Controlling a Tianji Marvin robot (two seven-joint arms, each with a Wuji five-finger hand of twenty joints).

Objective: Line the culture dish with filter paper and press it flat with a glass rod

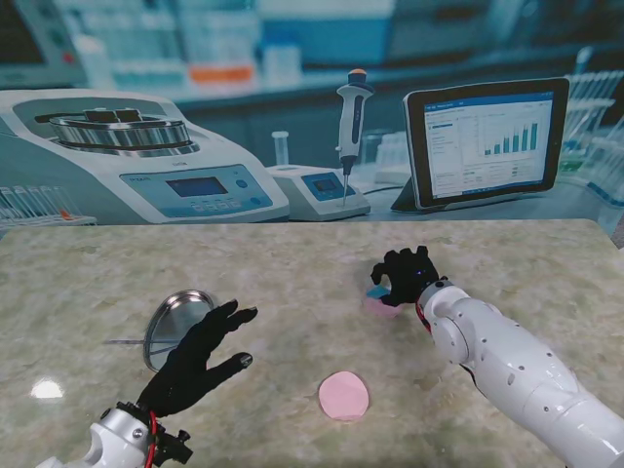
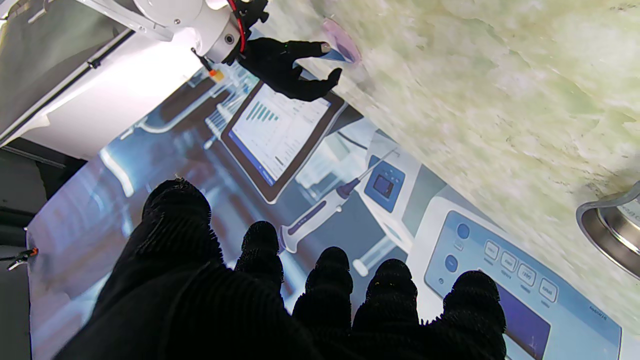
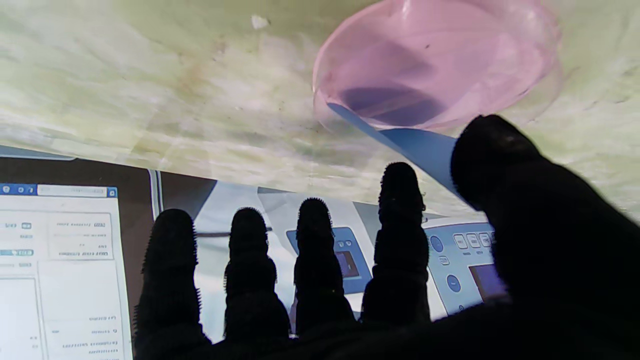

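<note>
A clear pink culture dish (image 3: 435, 65) sits on the marble table to the right of centre (image 1: 385, 306). My right hand (image 1: 405, 276) hovers just behind it, thumb and forefinger apart beside a blue filter paper (image 3: 425, 150), whose far edge dips over the dish rim. The other fingers (image 3: 315, 240) are spread. My left hand (image 1: 200, 356) is open above the table at the near left and holds nothing. Beside it lies a round metal dish (image 1: 175, 327), with a thin rod-like line (image 1: 122, 341) poking out to its left. The left wrist view shows the right hand (image 2: 290, 65) and the paper (image 2: 334, 56).
A flat pink disc (image 1: 343, 395) lies near the table's front edge between my arms. A printed lab backdrop (image 1: 292, 117) stands along the table's far edge. The metal dish's rim (image 2: 607, 230) shows in the left wrist view.
</note>
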